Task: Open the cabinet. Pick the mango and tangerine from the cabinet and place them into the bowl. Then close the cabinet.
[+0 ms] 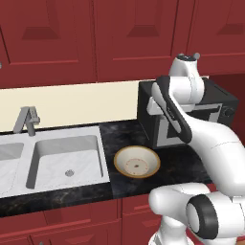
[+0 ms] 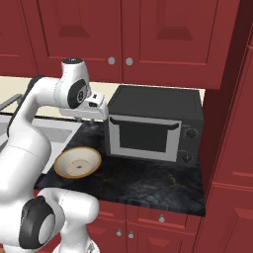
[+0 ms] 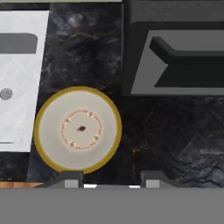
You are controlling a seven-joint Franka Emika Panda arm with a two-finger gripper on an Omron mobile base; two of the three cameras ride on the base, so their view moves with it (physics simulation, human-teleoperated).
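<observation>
White arm, folded: the upper link rises from the base, bends at a dark elbow joint and doubles back, carrying the hand level and high. Gripper (image 3: 111, 178) directed straight downward (camera looking along it), its two dark fingertips (image 3: 70, 178) held well apart, jaws spread, nothing between them.

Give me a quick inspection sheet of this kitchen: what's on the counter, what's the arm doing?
Surface: dark marble counter, bare in front of the microwave.
Job's things: cabinet doors shut; bowl empty, between sink and microwave; fruits not seen.
Clutter: black microwave, door shut.
Gripper: gripper raised above the counter, looking down on the bowl; fingertips apart, nothing held.
Cables: nothing seen.
Surroundings: sink with faucet; cream wall; red drawers below.
</observation>
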